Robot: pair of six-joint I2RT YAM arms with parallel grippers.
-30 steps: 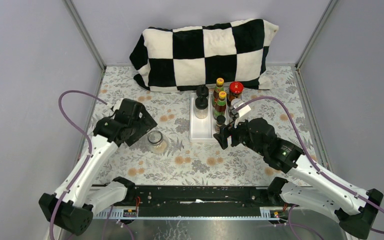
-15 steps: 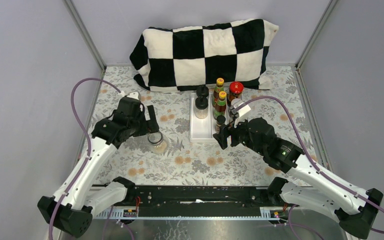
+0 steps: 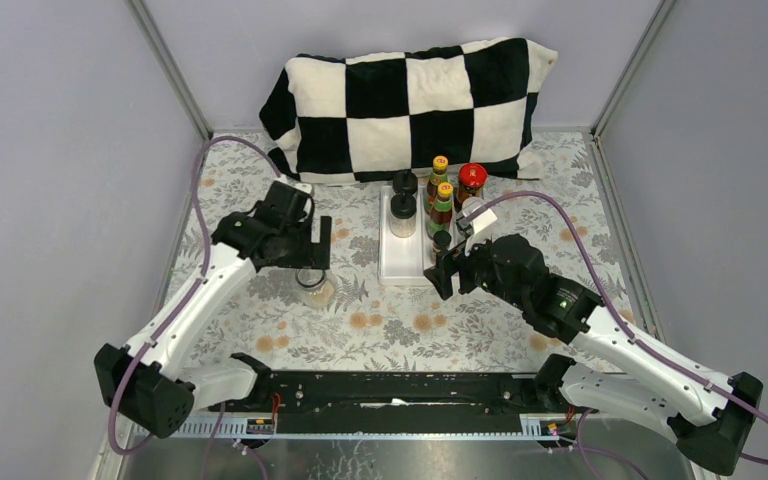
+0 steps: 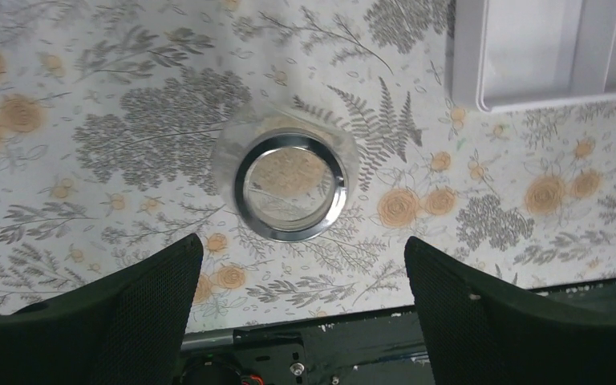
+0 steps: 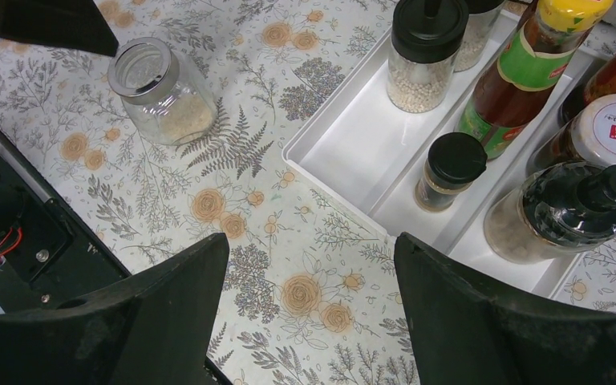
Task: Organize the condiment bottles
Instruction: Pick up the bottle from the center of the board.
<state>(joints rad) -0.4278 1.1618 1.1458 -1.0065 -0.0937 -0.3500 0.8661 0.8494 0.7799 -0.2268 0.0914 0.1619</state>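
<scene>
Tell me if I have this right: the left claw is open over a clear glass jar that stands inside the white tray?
Not quite. The clear glass jar stands outside the white tray, on the flowered table cover and apart from the tray; the left wrist view shows this. The left gripper is indeed open over the jar.

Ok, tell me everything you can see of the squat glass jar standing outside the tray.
The squat glass jar is clear and rounded, with a shiny metal ring at its mouth and no lid that I can see. A shallow layer of pale beige grains lies in its bottom. It stands upright on the floral tablecloth, left of the white tray and apart from it. The left pincer hovers open above it; only the cloth seems to touch it.
</scene>
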